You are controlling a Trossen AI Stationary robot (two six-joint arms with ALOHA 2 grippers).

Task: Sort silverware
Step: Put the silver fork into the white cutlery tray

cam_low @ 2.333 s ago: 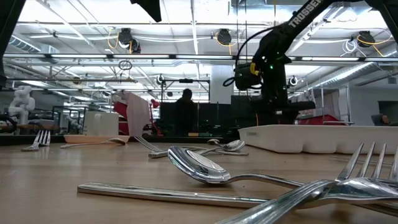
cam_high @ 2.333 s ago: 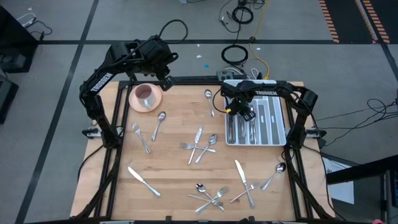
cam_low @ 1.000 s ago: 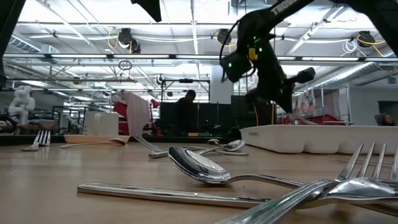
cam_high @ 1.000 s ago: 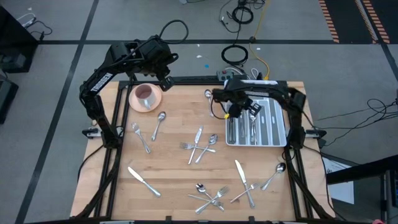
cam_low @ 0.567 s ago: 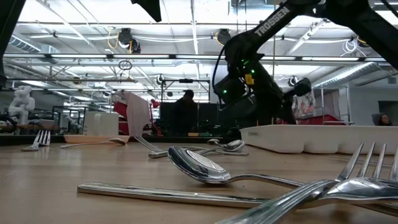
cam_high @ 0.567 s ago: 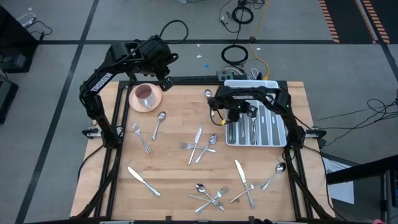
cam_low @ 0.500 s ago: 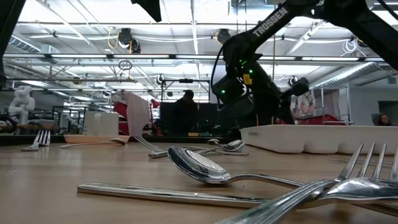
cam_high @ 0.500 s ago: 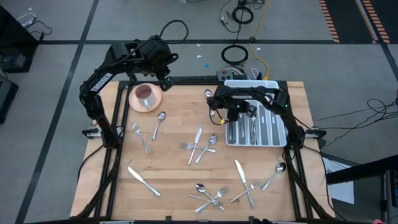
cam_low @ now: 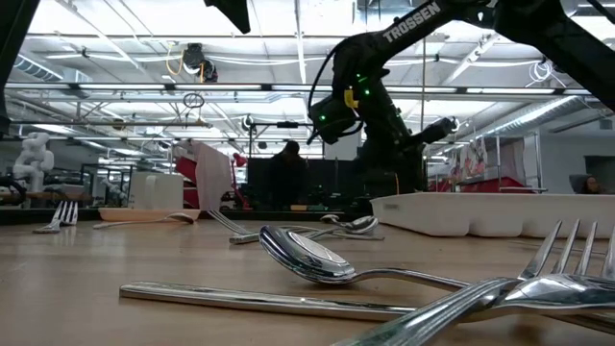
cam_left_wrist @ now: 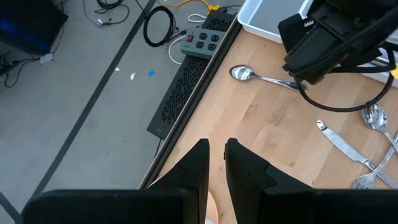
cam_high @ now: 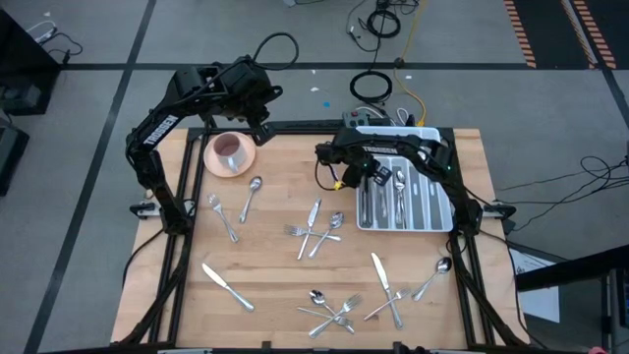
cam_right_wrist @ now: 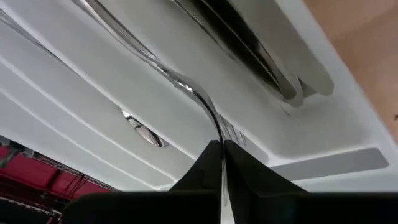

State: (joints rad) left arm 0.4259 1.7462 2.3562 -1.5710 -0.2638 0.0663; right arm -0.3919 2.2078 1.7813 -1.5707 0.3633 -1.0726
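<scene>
Silverware lies scattered over the wooden table: a spoon (cam_high: 253,192), a fork (cam_high: 221,214), a knife (cam_high: 226,285), a crossed group (cam_high: 314,228) and another group (cam_high: 334,310). More pieces lie in the white divided tray (cam_high: 440,214). My right gripper (cam_right_wrist: 222,144) is shut low over the tray's left part (cam_high: 371,179). A slim silver piece (cam_right_wrist: 186,87) in the tray runs right up to its fingertips. One more spoon (cam_left_wrist: 242,73) lies by the far edge, its handle passing under the right arm. My left gripper (cam_left_wrist: 216,155) hangs open and empty, high over the far left corner. My right gripper has its shut fingertips (cam_right_wrist: 211,155) at the near end of the slim silver piece (cam_right_wrist: 214,127), slanting down over the tray. Whether they touch it or only stand in front of it, I cannot tell. The rest of the piece lies along a tray compartment.
A pink cup on its saucer (cam_high: 229,150) stands at the far left corner, below my left gripper. A power strip (cam_left_wrist: 202,38) and cables lie on the floor past the far edge. Bare wood shows between the cup and the tray.
My right arm has swung from over the tray toward the table's left and risen a little, its gripper having shut by the tray's left part. Nothing on the table has shifted.
</scene>
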